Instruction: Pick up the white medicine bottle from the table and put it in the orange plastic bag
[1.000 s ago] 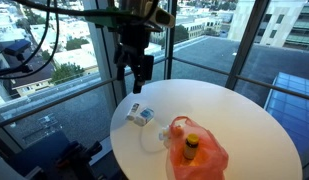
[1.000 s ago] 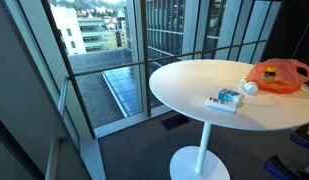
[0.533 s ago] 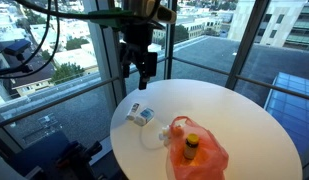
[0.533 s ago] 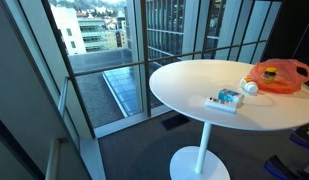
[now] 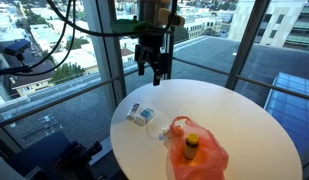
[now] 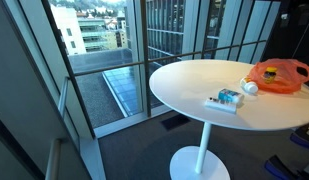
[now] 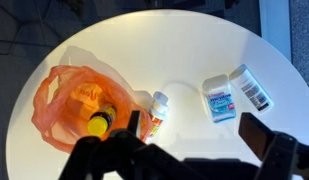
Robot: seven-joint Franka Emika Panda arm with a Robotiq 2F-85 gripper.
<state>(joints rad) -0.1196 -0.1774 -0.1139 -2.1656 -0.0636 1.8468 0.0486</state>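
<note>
The white medicine bottle (image 7: pixel 157 110) lies on its side on the round white table (image 7: pixel 184 45), just beside the mouth of the orange plastic bag (image 7: pixel 64 100). It also shows in both exterior views (image 5: pixel 161 134) (image 6: pixel 250 88). The crinkled bag (image 5: pixel 206 155) (image 6: pixel 279 75) lies floppy on the table with a dark bottle (image 7: pixel 98 123) with a yellow cap inside it. My gripper (image 5: pixel 154 62) hangs high above the table's far edge, open and empty. In the wrist view its fingers (image 7: pixel 197 132) frame the table near the white bottle.
A flat blue-and-white pack (image 7: pixel 221 98) (image 5: pixel 142 115) (image 6: pixel 226 100) and a white barcode-labelled pack (image 7: pixel 250 87) lie beside the bottle. The table stands by floor-to-ceiling windows with black frames (image 5: pixel 104 60).
My gripper has moved sideways and a little higher over the table's far edge, still open. The bottle, packs and bag have not moved.
</note>
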